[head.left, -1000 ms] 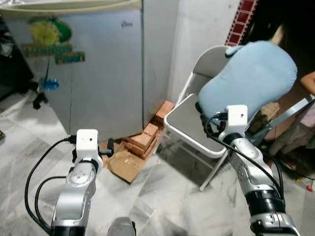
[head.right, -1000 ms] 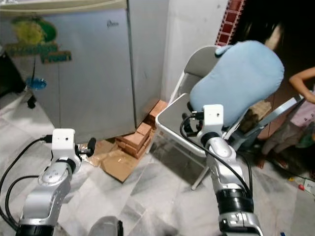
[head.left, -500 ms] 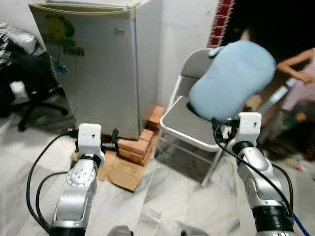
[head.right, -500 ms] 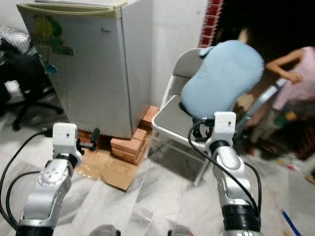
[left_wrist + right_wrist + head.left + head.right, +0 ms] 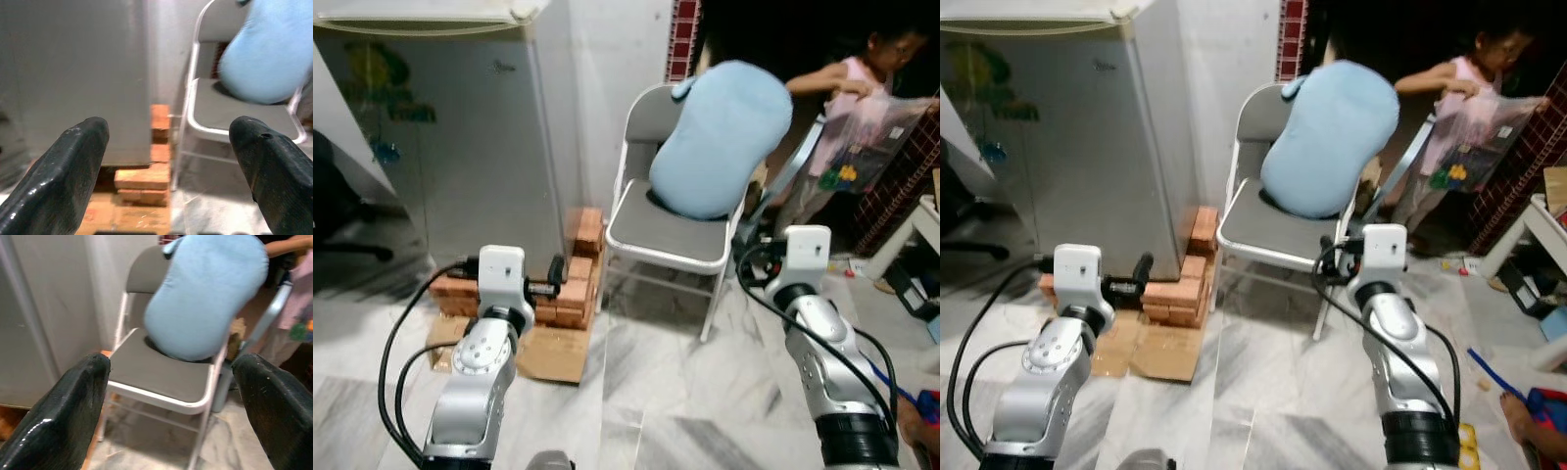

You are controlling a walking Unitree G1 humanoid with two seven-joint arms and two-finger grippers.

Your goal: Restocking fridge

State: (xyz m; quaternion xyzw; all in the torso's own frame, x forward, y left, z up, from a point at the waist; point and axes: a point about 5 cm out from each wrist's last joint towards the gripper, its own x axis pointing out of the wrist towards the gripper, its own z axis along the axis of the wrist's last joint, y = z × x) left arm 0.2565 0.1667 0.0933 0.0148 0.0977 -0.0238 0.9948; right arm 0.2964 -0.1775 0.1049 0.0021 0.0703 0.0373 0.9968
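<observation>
**Turning toward the chair, fridge door shut**

Standing on grey marble floor (image 5: 646, 392), the robot holds both silver arms out in front of it. Each wrist view shows two black fingers spread wide apart with nothing between them, so the left gripper (image 5: 171, 161) and the right gripper (image 5: 171, 401) are both empty.

The landmark is the small grey fridge (image 5: 460, 137), the task's thing, with its door closed. Just in front of its base lies a flattened sheet of cardboard (image 5: 543, 352). A stack of red bricks (image 5: 573, 284) sits against the fridge's lower corner, touching the cardboard's far edge. To the right of the fridge, just beside the bricks, stands a white folding chair (image 5: 666, 235) with a large pale blue cushion (image 5: 720, 137) leaning on its backrest. Well to the right of the fridge and behind the chair, a person (image 5: 862, 108) holds a clear plastic bag (image 5: 886, 127) with colourful contents — too small to identify.

Compared with a second ago, the whole scene has slid leftward: the fridge now sits at the left edge of the head views, the chair is central, and the person is in fuller view. That is the camera turning, not the things moving. My judgement: restocking has not begun — the robot seems to be turning to find items.
</observation>
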